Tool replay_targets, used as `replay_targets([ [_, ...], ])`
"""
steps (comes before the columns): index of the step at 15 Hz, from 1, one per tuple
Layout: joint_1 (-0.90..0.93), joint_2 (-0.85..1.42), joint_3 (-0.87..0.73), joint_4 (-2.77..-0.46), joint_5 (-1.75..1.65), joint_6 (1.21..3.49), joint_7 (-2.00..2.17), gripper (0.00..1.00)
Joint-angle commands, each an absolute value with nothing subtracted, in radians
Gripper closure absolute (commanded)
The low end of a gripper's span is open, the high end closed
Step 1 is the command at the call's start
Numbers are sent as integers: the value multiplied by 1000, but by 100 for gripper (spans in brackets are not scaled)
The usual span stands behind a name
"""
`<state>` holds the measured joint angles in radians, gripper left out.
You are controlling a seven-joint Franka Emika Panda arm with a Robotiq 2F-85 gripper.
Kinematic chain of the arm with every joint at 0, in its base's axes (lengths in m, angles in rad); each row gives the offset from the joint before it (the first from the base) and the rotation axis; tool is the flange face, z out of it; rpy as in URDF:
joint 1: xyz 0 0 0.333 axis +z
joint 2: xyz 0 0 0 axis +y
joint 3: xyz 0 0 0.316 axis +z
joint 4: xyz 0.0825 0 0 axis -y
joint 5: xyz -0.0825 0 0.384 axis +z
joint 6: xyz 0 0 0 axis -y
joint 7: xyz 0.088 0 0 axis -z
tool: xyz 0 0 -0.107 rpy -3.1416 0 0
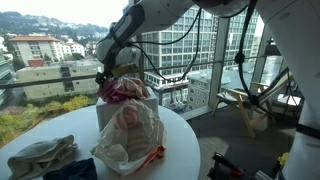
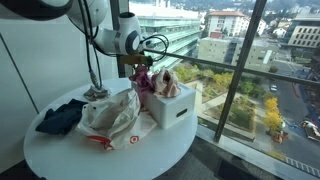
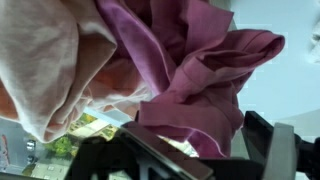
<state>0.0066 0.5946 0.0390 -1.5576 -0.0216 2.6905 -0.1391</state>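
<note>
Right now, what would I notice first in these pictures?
The bright pink cloth bunched in the white box on the round table stands out, with the open claw just above it. A stuffed plastic bag sits beside the box, and tall windows show a city behind.

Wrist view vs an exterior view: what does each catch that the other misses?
Wrist only: close folds of the pink cloth beside a peach cloth, and two dark fingers at the edge. Exterior only: the round table, the white box holding the cloths, a plastic bag, a dark cloth, and the arm. Both: the pink cloth just below the open gripper.
</note>
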Motion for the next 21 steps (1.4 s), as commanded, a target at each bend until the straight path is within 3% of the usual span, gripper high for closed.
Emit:
replay_targets([
  [1,18,704,17,-1435,-58,2719,-133,0],
  [2,18,724,16,-1419,-62,2722,-132,0],
  [3,18,737,14,-1410,-64,2723,-129,25],
  [5,18,745,15,-1406,-66,2721,-131,32],
  [14,-48,641,88,-1539,9,2823,-153,99],
  [21,-272,349,317,-1848,220,3050,-266,97],
])
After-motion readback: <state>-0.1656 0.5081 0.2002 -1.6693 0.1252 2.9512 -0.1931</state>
